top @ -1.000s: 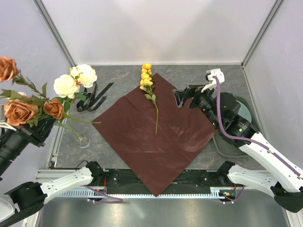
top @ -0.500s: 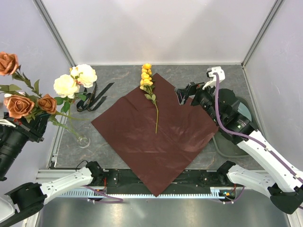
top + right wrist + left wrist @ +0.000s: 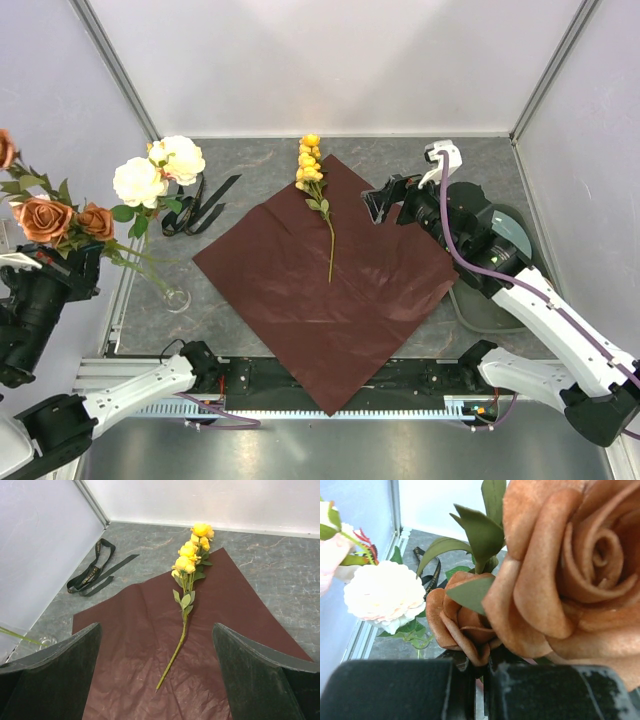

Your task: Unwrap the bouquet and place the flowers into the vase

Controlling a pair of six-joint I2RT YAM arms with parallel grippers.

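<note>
- The rust-orange roses (image 3: 45,218) are being held up at the far left; their blooms are sitting just above the left gripper (image 3: 78,262), whose jaws are pressing together on the stems; from the wrist camera the blooms are filling the space right beyond the closed fingers (image 3: 395,690).
- The vase (image 3: 177,298) is standing on the table, near these jaws on their inner side; cream-white roses (image 3: 140,182) are standing in it, leaning out above it, apart from the held bunch.
- A yellow cluster stem (image 3: 187,580) is lying flat on the opened maroon wrapping paper (image 3: 125,630); the right gripper (image 3: 385,200) is hovering over the paper's back-right edge, jaws spread wide and gripping nothing; the stem is lying ahead of these jaws, its cut end pointing into the gap between the two fingers (image 3: 55,675).
- The black ribbon (image 3: 92,572) is lying loose on the table beyond the paper's left corner, well ahead and to the left of the right jaws.
</note>
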